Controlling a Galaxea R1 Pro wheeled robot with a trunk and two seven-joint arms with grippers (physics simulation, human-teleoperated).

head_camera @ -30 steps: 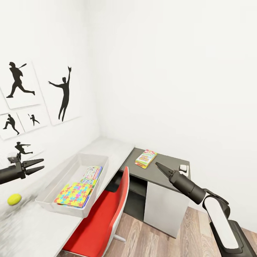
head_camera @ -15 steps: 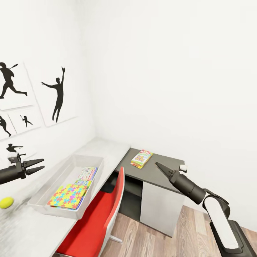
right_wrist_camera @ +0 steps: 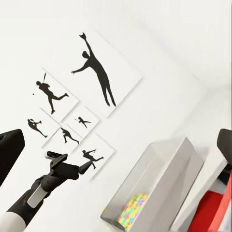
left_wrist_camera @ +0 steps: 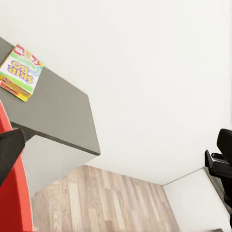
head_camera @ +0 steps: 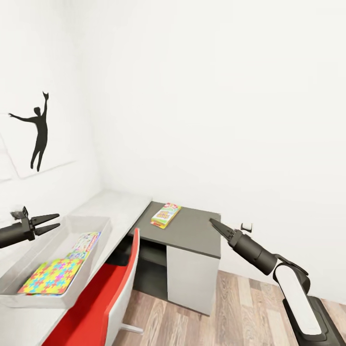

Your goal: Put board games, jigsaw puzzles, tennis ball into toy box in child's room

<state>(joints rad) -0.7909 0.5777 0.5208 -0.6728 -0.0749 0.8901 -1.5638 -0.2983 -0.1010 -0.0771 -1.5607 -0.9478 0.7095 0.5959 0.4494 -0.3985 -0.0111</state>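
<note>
Fingers of the left gripper are spread apart and hold nothing. They hang in the air by the toy box's wall-side rim, toward its far end. Fingers of the right gripper are spread wide apart, and nothing sits between them. That gripper hangs in the air past the right edge of the dark desk, above the wood floor.

The toy box is a light grey bin on the long pale table, along the wall side. A jigsaw puzzle lies flat inside it at the near end, bright with yellow, pink, blue and green pieces. A board game lies flat in the box too, just beyond the puzzle and partly under it.

Another board game lies flat on the dark desk, near its back left corner. It is green, white and red on top. In the left wrist view the same game lies near the desk's far edge.

A red chair stands pushed in at the front edge of the table, close to the toy box. A black picture of a reaching player hangs on the wall above the table. A small white thing by the right gripper is part of that arm; I cannot tell what it is.
</note>
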